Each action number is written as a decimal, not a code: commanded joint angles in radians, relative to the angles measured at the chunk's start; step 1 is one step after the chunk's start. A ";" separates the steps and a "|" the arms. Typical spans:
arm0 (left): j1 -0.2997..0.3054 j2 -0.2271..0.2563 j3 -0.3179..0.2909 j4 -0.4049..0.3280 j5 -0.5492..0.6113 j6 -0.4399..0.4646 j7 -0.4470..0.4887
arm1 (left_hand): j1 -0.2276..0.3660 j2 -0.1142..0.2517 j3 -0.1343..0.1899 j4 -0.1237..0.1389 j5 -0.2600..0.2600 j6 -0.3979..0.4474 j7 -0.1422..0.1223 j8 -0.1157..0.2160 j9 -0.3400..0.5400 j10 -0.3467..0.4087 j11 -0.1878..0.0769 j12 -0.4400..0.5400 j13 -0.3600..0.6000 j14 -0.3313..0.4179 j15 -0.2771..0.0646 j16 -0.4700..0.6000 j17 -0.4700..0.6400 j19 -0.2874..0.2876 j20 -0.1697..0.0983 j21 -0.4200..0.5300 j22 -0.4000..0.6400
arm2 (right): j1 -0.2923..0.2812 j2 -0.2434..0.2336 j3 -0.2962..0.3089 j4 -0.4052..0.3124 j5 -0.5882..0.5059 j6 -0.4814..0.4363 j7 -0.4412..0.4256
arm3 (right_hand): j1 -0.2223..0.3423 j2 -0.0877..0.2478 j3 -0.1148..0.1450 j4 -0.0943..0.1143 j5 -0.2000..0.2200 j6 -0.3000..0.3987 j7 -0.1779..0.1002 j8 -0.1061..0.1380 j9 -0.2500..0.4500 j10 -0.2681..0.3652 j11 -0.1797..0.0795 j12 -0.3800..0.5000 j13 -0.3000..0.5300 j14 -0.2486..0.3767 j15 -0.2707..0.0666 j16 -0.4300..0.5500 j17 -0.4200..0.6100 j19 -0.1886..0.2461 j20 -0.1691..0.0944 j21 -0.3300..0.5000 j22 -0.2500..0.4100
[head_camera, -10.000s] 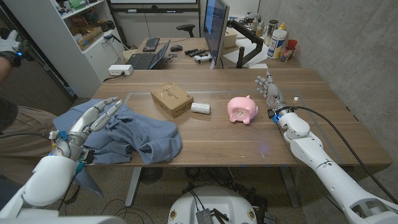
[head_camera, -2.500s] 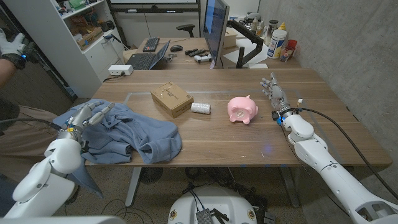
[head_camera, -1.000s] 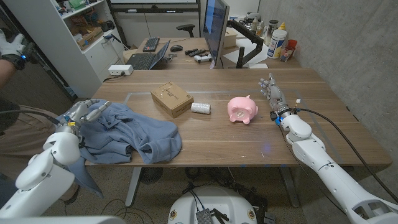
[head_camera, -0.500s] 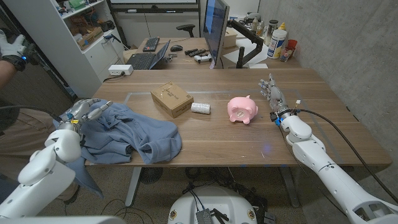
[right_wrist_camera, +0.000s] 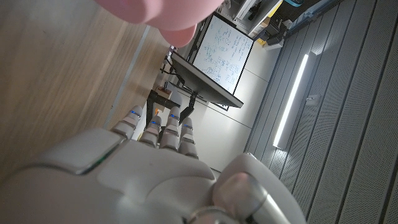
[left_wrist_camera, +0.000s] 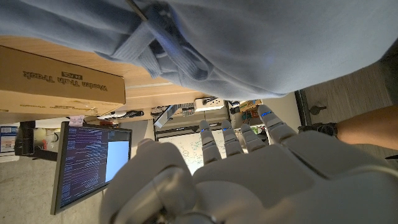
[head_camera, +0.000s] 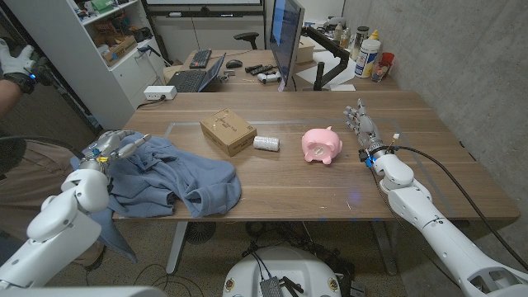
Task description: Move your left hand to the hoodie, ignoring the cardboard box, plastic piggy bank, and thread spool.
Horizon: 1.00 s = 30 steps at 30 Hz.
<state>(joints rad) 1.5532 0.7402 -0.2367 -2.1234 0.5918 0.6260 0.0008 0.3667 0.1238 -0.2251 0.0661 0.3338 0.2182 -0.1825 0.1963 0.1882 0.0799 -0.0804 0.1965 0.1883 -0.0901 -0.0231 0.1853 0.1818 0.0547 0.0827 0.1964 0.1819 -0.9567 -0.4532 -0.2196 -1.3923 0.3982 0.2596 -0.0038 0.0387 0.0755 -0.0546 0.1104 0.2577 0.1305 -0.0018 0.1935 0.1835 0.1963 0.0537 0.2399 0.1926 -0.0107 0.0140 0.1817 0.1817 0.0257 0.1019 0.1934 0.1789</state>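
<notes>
Blue hoodie (head_camera: 169, 177) is met at its left edge by the left hand (head_camera: 110, 148), fingers apart and holding nothing. The reach is judged nearly finished; only a slight settling onto the cloth seems needed. The right hand (head_camera: 361, 125) is raised open near the pink piggy bank (head_camera: 322, 146).

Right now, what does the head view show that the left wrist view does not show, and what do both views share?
The head view alone has the pink plastic piggy bank, the small white thread spool and the right hand, fingers apart, holding nothing. Both views have a lit monitor with text behind the table. Both have the blue fabric hoodie, the brown cardboard box and the left hand at the hoodie's edge.
</notes>
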 commanded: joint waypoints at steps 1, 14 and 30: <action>-0.009 0.036 0.030 0.005 0.020 0.024 -0.004 | 0.013 -0.002 0.001 -0.004 0.005 0.008 0.004 0.003 0.002 0.001 -0.001 0.006 0.002 -0.007 0.001 0.005 0.001 -0.003 0.001 0.006 0.003 | 0.002 0.001 0.004 0.004 0.004 0.002 0.002 | -0.001 0.029 0.005 0.004 0.000 0.005 -0.001 -0.001 0.004 0.005 -0.005 -0.002 0.002 0.002 0.000 0.004 0.001 -0.007 -0.002 0.005 0.003; -0.007 0.068 0.050 0.004 0.046 0.034 0.001 | 0.012 -0.002 0.001 -0.005 0.006 0.015 0.001 0.006 0.002 0.008 -0.006 0.009 0.002 -0.005 -0.001 0.006 0.001 -0.001 -0.001 0.007 0.003 | 0.003 0.001 0.007 0.012 0.007 0.013 0.007 | -0.001 0.029 0.005 0.004 0.000 0.004 -0.001 -0.002 0.004 0.005 -0.003 -0.002 0.002 0.002 0.000 0.004 0.001 -0.007 -0.001 0.005 0.003; -0.023 0.087 0.097 0.016 0.052 0.061 -0.004 | 0.012 -0.003 0.001 -0.005 0.008 0.013 0.001 0.004 0.002 0.007 -0.006 0.008 0.002 -0.005 -0.001 0.006 0.001 0.001 -0.002 0.007 0.003 | 0.005 0.004 0.010 0.020 0.012 0.013 0.009 | 0.000 0.029 0.005 0.004 0.000 0.004 0.000 -0.002 0.004 0.005 -0.004 -0.002 0.002 0.002 -0.001 0.004 0.001 -0.007 -0.001 0.006 0.003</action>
<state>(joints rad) 1.5410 0.8132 -0.1700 -2.1166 0.6397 0.6683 -0.0004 0.3667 0.1238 -0.2251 0.0661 0.3338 0.2290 -0.1822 0.1963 0.1883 0.0853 -0.0858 0.1965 0.1883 -0.0901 -0.0231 0.1853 0.1818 0.0547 0.0826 0.1971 0.1819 -0.9507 -0.4500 -0.2132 -1.3749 0.4064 0.2740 0.0047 0.0387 0.0755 -0.0546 0.1104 0.2577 0.1304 -0.0019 0.1935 0.1835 0.1963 0.0537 0.2399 0.1926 -0.0107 0.0140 0.1817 0.1817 0.0257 0.1019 0.1934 0.1789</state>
